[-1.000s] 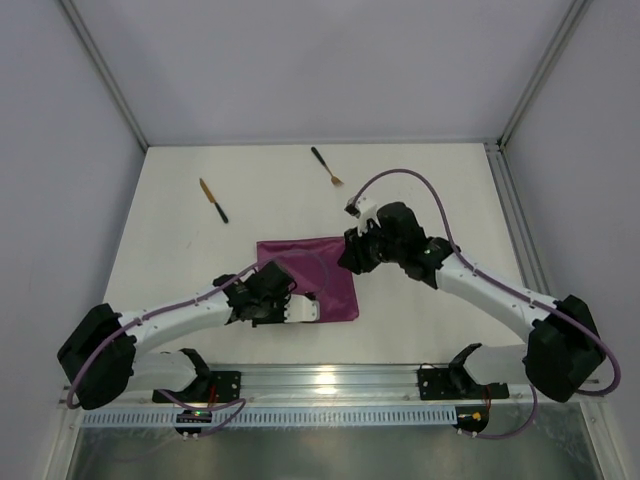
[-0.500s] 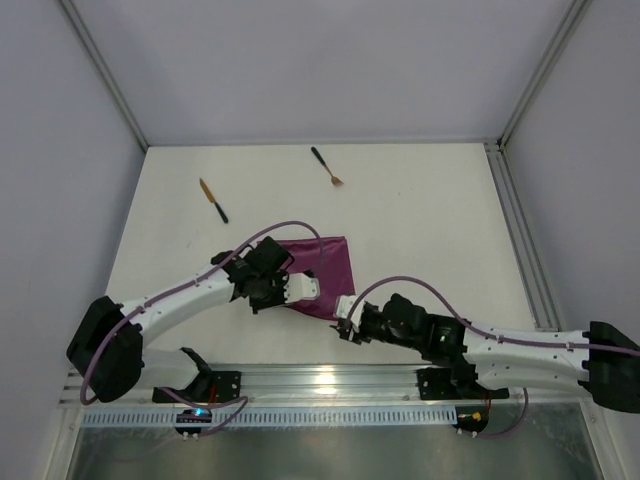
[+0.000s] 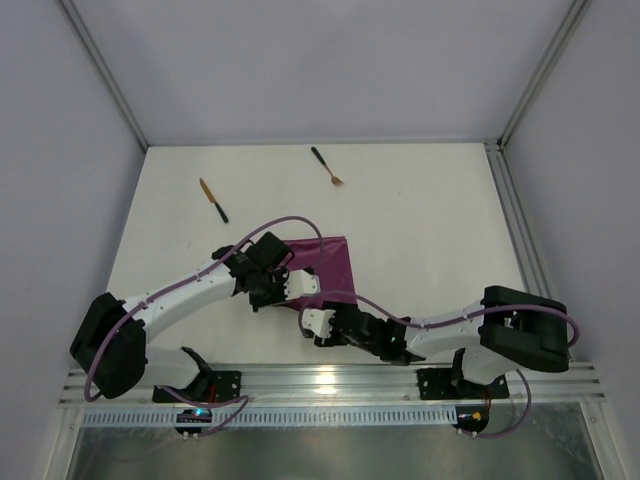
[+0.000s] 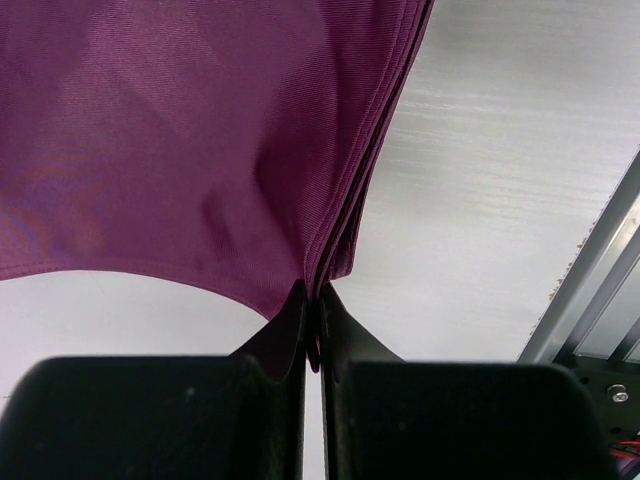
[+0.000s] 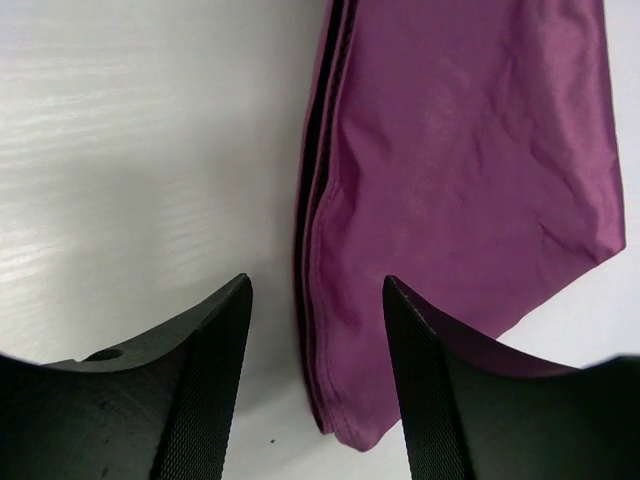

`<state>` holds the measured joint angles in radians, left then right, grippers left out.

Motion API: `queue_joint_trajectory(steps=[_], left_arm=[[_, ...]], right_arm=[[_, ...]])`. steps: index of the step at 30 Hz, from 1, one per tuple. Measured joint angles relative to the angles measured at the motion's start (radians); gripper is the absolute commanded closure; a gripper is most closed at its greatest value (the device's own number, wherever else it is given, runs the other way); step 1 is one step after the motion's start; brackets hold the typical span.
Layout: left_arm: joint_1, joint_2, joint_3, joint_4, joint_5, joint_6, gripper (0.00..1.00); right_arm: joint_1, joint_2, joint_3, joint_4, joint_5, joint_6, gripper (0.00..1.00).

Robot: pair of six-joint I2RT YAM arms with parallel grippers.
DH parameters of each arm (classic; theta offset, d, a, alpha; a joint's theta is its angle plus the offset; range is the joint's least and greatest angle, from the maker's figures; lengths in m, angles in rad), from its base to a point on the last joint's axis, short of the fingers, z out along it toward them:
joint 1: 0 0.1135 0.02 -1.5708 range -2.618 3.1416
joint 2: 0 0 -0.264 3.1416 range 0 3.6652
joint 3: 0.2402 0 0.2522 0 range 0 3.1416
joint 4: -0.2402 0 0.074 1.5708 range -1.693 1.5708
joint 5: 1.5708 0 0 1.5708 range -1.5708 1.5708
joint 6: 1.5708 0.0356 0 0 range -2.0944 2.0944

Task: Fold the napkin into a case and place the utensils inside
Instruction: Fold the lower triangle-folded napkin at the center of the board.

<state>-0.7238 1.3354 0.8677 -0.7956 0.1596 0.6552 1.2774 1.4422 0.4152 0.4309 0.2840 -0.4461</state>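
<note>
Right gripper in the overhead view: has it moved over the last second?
Yes. The right gripper has swung away from the fork, toward the near rail and leftward, ending at the near edge of the napkin.

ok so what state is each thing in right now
napkin: folded in layers, on the table, one corner pinched
left gripper: shut on the napkin corner
right gripper: open, jaws astride the napkin's layered edge, not gripping
knife: lying loose on the table, outside the napkin
fork: lying loose, outside the napkin
</note>
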Motion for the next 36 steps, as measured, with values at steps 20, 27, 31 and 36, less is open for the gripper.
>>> queue_joint_trajectory(steps=[20,27,31,36], left_arm=[[0.072,0.006,0.015,-0.028,0.098,0.012,1.00],[0.135,0.006,0.015,-0.054,0.171,0.045,0.65],[0.166,0.005,0.015,-0.106,0.222,0.073,0.46],[0.233,-0.017,0.014,-0.116,0.270,0.065,0.35]], right_arm=[[-0.006,0.194,0.139,0.004,0.104,0.002,0.95],[-0.065,0.120,0.203,-0.189,-0.100,0.063,0.96],[-0.138,0.098,0.243,-0.291,-0.303,0.099,0.96],[-0.254,0.107,0.294,-0.393,-0.556,0.105,0.96]])
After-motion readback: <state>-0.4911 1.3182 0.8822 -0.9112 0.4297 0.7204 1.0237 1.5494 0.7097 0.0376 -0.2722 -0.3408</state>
